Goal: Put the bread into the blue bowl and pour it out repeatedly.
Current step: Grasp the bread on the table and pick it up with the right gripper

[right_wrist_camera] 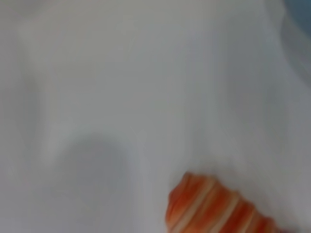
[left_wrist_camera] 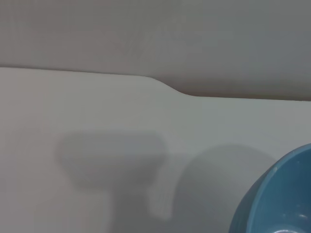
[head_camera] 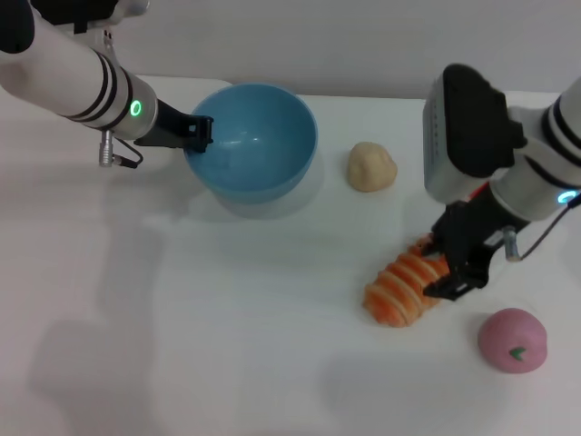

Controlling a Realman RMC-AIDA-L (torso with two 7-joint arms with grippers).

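Bread [head_camera: 406, 287] lies between right gripper's [head_camera: 451, 263] fingers.

white table [head_camera: 182, 345] — bowl [head_camera: 254, 145], bread [head_camera: 407, 286], beige lump [head_camera: 372, 167], pink ball [head_camera: 513, 339]

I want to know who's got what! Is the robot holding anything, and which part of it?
The left pincer grips the blue bowl by its rim. The right pincer straddles one end of the bread, which lies on the table; whether it's squeezing can't be told.

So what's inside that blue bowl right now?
Nothing that shows: the blue bowl's glossy inside looks bare in the head view. The bread lies on the table, with the right gripper at it. The left gripper covers a bit of the rim.
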